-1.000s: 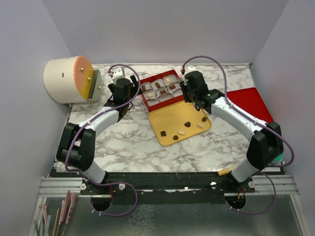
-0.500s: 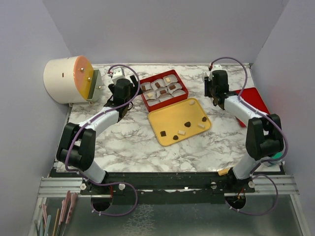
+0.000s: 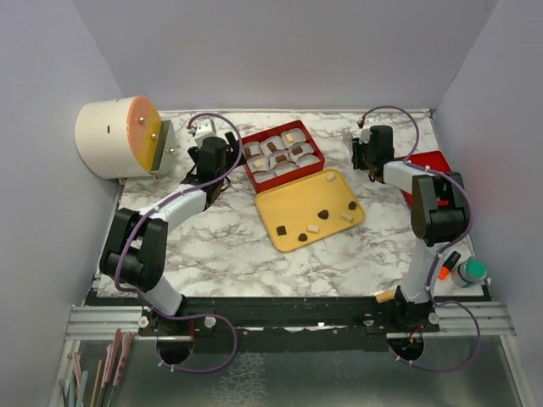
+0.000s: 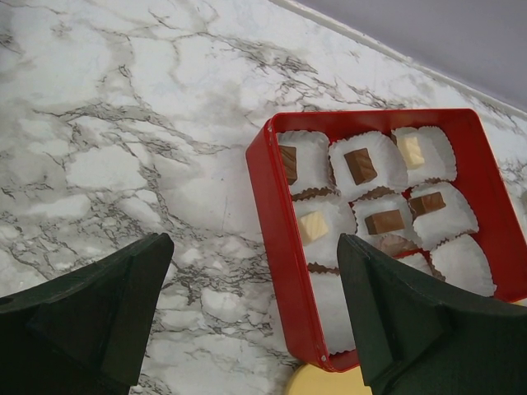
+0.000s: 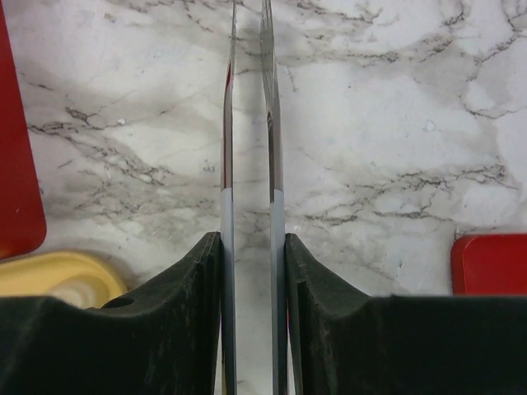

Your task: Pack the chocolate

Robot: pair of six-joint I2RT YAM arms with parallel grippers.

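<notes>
Left wrist, brown and cream chocolate (image 4: 360, 164) (in cups (image 4: 461, 259)), left gripper (image 4: 254, 243) released, right gripper (image 5: 252, 240) clamping tweezers (image 5: 226, 214).

We see a marble table (image 3: 221, 246). On it sit a red box (image 4: 284, 255), a yellow tray (image 3: 297, 203) just beside it, and a red lid (image 3: 431, 161) at right.

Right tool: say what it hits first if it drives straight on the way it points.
Probably bare marble table, met by the tweezers that the right tool holds; the red box and red lid lie off to either side.
</notes>
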